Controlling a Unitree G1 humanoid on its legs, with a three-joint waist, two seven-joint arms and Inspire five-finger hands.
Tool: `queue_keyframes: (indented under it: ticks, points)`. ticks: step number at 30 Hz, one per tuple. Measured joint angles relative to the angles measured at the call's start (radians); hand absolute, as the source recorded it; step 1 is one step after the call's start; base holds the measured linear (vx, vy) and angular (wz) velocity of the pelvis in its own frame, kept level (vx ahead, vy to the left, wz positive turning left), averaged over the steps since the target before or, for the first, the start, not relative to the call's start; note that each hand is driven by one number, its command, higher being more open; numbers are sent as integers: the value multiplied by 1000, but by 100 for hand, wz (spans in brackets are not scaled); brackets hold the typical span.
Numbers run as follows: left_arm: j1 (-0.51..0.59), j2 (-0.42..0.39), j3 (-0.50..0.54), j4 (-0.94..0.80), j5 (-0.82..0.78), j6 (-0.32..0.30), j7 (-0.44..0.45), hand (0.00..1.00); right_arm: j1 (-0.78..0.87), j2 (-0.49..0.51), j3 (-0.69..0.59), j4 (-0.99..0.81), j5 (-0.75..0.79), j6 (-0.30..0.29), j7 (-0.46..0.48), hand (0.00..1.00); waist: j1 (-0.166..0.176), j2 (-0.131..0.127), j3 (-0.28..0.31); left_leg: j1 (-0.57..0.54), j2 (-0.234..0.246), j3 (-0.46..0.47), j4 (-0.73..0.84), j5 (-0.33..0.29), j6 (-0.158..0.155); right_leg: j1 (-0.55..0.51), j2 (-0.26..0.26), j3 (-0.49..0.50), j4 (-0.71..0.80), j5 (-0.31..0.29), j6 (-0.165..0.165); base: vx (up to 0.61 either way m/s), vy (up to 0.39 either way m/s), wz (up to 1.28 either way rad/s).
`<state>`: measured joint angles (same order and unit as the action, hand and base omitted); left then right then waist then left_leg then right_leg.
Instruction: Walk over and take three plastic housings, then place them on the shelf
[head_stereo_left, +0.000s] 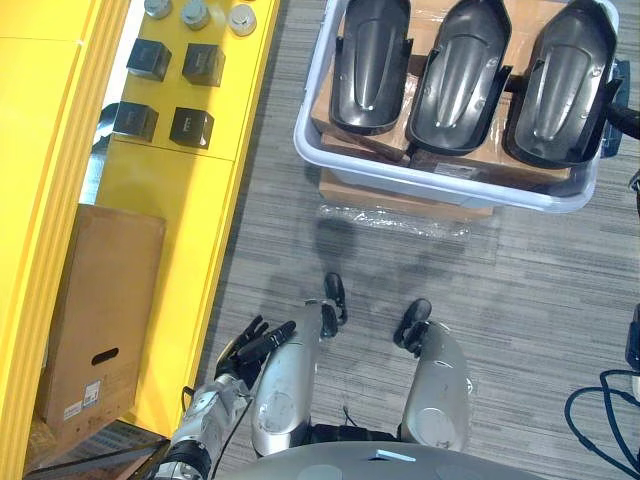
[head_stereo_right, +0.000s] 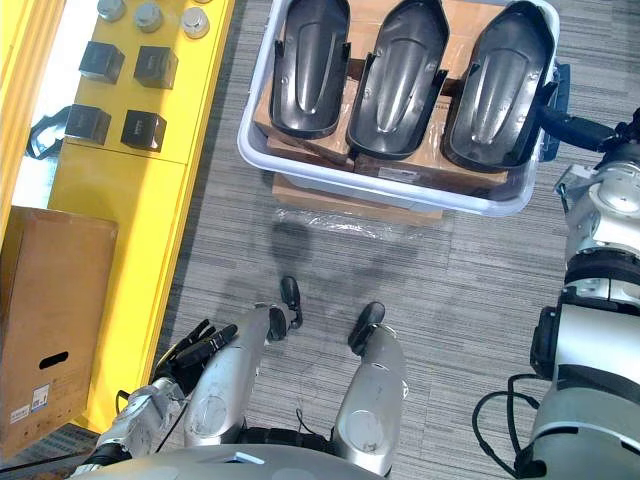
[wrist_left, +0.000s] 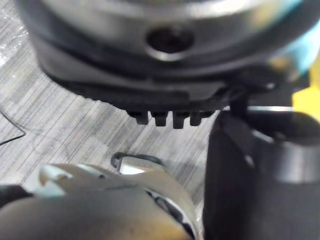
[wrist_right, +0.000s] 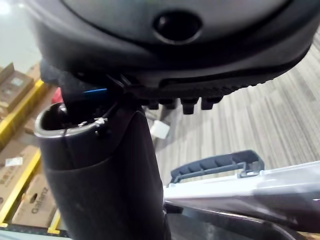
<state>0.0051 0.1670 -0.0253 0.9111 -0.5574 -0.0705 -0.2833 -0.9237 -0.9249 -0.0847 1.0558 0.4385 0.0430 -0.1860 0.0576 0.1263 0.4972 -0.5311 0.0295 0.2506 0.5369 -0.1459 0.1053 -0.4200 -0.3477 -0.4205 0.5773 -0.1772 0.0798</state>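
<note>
Three plastic housings (head_stereo_right: 400, 75) lie side by side in the bin (head_stereo_right: 400, 187), long axes pointing away from the robot. The right hand (head_stereo_right: 578, 130), released and empty, sits just off the bin's right edge beside the rightmost housing (head_stereo_right: 500, 85). The left hand (head_stereo_right: 195, 350) hangs relaxed, well back.

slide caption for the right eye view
Three dark plastic housings side by side in a white tub near the yellow shelf; left hand open.

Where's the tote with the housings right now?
Eye views: the white tote sits straight ahead, upper right, just right of the yellow shelf, holding three black housings side by side.
</note>
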Motion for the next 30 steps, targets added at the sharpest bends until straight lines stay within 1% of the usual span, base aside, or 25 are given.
queue_keyframes:
  ticks: [1,4,8,10,11,12,13,14,16,19,20,24,27,30]
  points:
    - [-2,0,-7,0,-4,-1,-6,100,-13,-15,21,2,0,17,0,100,2,8,4,-7,0,-2,-2,0,0,-6,0,-2,2,-1,0,0,0,0]
    - [-3,-3,-15,0,-30,-2,-10,100,-44,-22,41,34,-1,54,0,100,15,13,4,-27,0,-2,-2,2,-2,-33,-2,1,15,-4,-5,-11,-8,0]
    - [-11,-16,-32,0,-42,-14,-18,100,-81,-23,80,86,-14,136,2,100,30,40,12,-43,-4,-4,-14,15,-1,-51,-7,-4,18,-5,-7,-11,-19,5]
    - [-13,-17,-41,0,-63,-14,-23,100,-88,-23,81,91,-31,149,4,100,32,47,13,-59,-7,-7,-19,24,-1,-67,-11,-10,22,-5,-8,-4,-17,9]
    - [-13,-22,-44,0,-70,-15,-26,100,-104,-25,77,106,-31,154,13,100,32,55,15,-67,-8,-10,-17,26,0,-74,-14,-13,30,-7,-10,0,-19,8]
    - [-13,-24,-44,0,-72,-15,-26,100,-116,-27,78,112,-31,159,22,100,33,56,15,-69,-10,-10,-17,27,0,-79,-16,-12,34,-8,-12,1,-22,4]
    - [-16,-25,-45,0,-73,-15,-27,100,-125,-40,90,111,-33,165,43,0,41,57,14,-74,-10,-11,-16,28,-1,-87,-17,-12,38,-10,-15,0,0,0]
    - [-19,-26,-45,0,-73,-16,-29,100,-126,-58,103,112,-41,166,64,0,49,58,14,-81,-10,-14,-15,30,-3,-94,-19,-13,47,-14,-18,-4,-30,4]
    - [-19,-27,-45,0,-79,-18,-37,100,-137,-78,118,116,-68,167,88,0,52,58,14,-98,-12,-24,-12,34,-6,-106,-22,-21,58,-21,-23,-15,-35,14]
    - [-20,-29,-44,0,-103,-19,-46,100,-151,-123,126,130,-84,166,84,0,52,62,11,-129,-15,-41,4,32,-11,-128,-30,-36,83,-34,-30,-31,-30,15]
    - [-21,-30,-42,0,-104,-19,-48,100,-151,-139,139,132,-120,167,73,0,53,62,11,-138,-13,-45,8,30,-17,-136,-31,-39,88,-36,-32,-38,-24,9]
    - [-22,-31,-34,0,-104,-20,-50,100,-139,-156,172,132,-188,163,54,0,56,62,11,-143,1,-47,21,28,-21,-136,-20,-40,92,-39,-38,-23,-26,-2]
    - [-22,-31,-29,1,-104,-20,-50,100,-122,-157,173,130,-198,147,70,0,58,62,11,-137,16,-52,32,29,-21,-123,-4,-45,90,-43,-45,1,-39,-4]
    - [-23,-34,-30,4,-103,-19,-48,100,-100,-141,170,132,-207,144,71,0,58,62,11,-116,20,-61,28,33,-27,-95,3,-53,82,-45,-48,9,-46,3]
